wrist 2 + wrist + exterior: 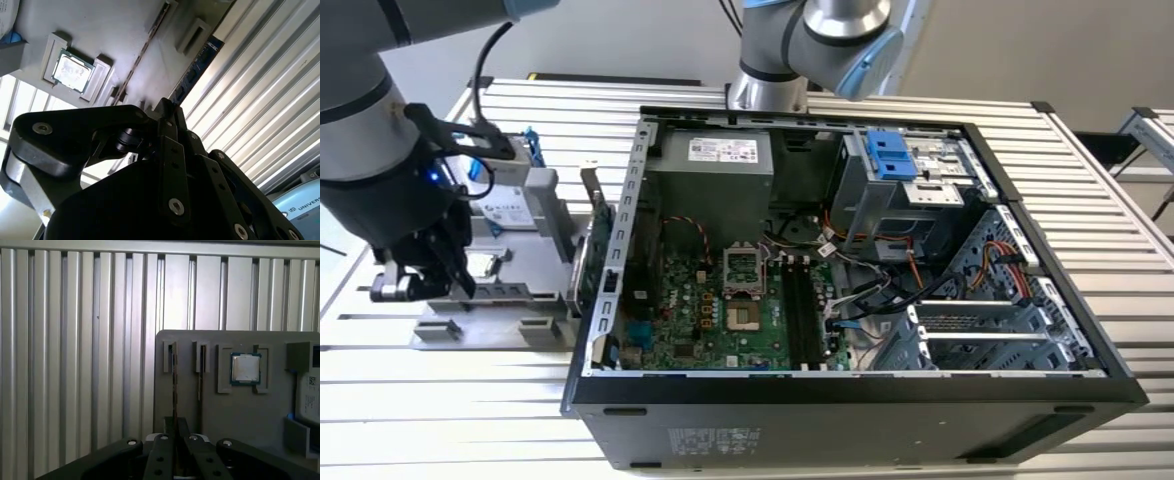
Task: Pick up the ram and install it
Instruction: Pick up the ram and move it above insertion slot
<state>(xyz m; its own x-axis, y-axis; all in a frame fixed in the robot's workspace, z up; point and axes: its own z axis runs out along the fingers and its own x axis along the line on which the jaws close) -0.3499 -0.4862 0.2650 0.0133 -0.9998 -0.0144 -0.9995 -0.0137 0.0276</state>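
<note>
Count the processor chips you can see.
1. The processor chip lies in a recess of the grey tray, to the exterior view's left of the open computer case. More could be hidden inside the case.

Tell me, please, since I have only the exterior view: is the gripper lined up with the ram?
Observer: Yes. In the first wrist view the gripper sits in line with the ram, which stands on edge.
Operator: Is that the only stick on the fixture?
Observer: No. A second thin board stands beside it, towards the processor.
</note>
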